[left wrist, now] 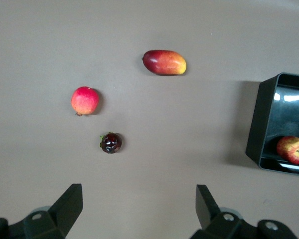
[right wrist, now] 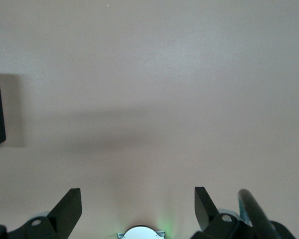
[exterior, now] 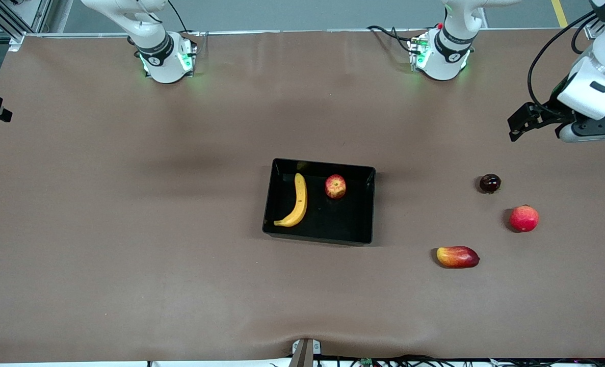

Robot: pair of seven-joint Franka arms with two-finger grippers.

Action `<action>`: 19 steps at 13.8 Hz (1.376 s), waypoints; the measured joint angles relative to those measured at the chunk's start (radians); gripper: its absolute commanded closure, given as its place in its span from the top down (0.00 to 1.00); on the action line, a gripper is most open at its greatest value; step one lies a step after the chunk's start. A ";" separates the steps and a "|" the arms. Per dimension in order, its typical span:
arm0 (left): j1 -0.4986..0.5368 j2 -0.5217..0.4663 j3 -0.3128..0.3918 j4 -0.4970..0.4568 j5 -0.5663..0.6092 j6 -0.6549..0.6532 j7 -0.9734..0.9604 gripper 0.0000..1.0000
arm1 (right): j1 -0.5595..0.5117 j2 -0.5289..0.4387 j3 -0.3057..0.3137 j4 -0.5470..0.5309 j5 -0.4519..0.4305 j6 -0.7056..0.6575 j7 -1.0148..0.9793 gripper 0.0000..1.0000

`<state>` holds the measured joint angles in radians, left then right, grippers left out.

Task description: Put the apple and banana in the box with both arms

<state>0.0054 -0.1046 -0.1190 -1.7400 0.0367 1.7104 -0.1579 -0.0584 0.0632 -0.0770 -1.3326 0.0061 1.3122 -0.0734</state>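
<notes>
The apple and banana lie in the box; the left gripper and right gripper hover wide open, empty, well away from the placed fruit.

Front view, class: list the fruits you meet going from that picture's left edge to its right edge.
banana → apple → mango-like fruit → dark round fruit → red-pink round fruit
</notes>
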 measured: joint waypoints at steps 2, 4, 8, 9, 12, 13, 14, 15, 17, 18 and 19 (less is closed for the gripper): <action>0.001 0.001 0.002 0.023 -0.035 -0.015 0.000 1.00 | 0.000 0.000 0.001 0.000 0.000 0.000 0.000 1.00; 0.002 0.003 0.004 0.034 -0.044 -0.039 0.000 1.00 | 0.000 0.000 0.001 0.000 0.000 0.000 0.000 1.00; 0.003 0.005 0.004 0.042 -0.044 -0.066 0.000 1.00 | 0.000 0.000 0.000 0.000 0.000 0.000 0.000 1.00; 0.003 0.005 0.004 0.043 -0.044 -0.071 0.000 1.00 | 0.000 0.000 0.000 0.000 0.000 0.000 0.000 1.00; 0.003 0.005 0.004 0.048 -0.044 -0.085 0.000 1.00 | 0.000 0.000 0.000 0.000 0.000 0.000 0.000 1.00; 0.003 0.005 0.005 0.052 -0.044 -0.087 0.000 1.00 | 0.000 0.000 0.000 0.000 0.000 0.000 0.000 1.00; 0.004 0.005 0.006 0.056 -0.044 -0.089 0.000 1.00 | 0.000 0.000 0.000 0.000 0.000 0.000 0.000 1.00; 0.004 0.005 0.007 0.058 -0.043 -0.092 0.000 1.00 | 0.000 0.000 0.000 0.000 0.000 0.000 0.000 1.00; 0.005 0.005 0.007 0.060 -0.040 -0.102 0.000 1.00 | 0.000 0.000 0.000 0.000 0.000 0.000 0.000 1.00; 0.005 0.005 0.007 0.061 -0.040 -0.104 0.000 1.00 | 0.000 0.000 0.000 0.000 0.000 0.000 0.000 1.00; 0.005 0.005 0.007 0.061 -0.040 -0.105 0.000 1.00 | 0.000 0.000 0.000 0.000 0.000 0.000 0.000 1.00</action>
<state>0.0102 -0.0996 -0.1120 -1.6792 -0.0029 1.6058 -0.1579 -0.0585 0.0633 -0.0766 -1.3326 0.0061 1.3126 -0.0734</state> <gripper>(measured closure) 0.000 0.000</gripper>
